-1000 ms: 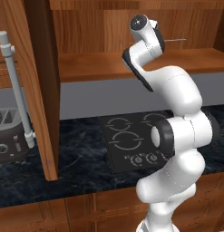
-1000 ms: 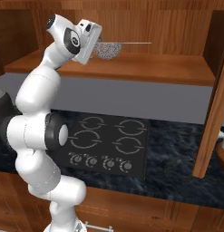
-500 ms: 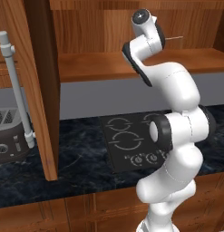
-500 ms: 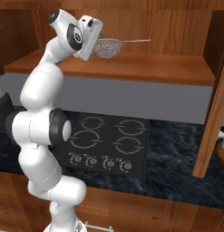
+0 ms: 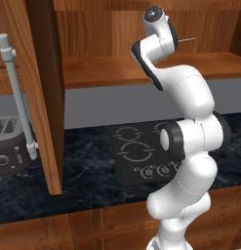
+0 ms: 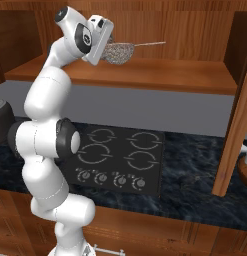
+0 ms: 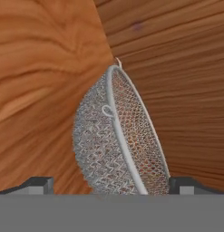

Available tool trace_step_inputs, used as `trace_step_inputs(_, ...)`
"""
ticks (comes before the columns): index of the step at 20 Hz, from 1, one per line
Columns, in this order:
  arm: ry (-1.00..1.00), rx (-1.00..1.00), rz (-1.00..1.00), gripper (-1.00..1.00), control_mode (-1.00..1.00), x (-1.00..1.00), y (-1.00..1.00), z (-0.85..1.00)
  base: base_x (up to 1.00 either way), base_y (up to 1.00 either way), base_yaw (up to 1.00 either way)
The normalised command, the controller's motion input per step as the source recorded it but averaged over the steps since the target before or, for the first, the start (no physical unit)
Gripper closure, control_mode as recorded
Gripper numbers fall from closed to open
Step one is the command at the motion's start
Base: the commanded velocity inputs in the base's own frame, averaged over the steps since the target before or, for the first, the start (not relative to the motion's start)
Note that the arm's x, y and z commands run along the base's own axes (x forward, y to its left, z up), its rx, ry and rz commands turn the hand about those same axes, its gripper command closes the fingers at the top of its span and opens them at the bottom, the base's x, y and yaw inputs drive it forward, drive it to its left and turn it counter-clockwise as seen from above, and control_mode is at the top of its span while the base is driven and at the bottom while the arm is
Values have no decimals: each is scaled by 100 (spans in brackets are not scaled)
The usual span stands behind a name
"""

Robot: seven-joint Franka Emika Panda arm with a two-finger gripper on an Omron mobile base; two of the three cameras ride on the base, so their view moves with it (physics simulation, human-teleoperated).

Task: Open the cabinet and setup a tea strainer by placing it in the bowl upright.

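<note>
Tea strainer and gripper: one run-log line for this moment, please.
cabinet: open | tea strainer: on the shelf inside, between the fingertips | gripper: open, not yet closed on it | bowl: on the counter, partly out of view

Tea strainer [image 6: 119, 52]: near side hidden behind the hand in right base view; lower mesh cut by the bottom band in hand view. Toaster [image 5: 10, 144] cropped at left edge. Stove [image 5: 141, 154] partly behind arm.
</note>
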Motion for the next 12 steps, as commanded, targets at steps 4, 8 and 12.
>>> trace_step_inputs(4,0,0,2,-100,-100,0,0,0,0,0,0)
trace_step_inputs(8,0,0,0,-100,-100,0,0,0,0,0,0)
trace_step_inputs(12,0,0,0,-100,-100,0,0,-1,0,0,0)
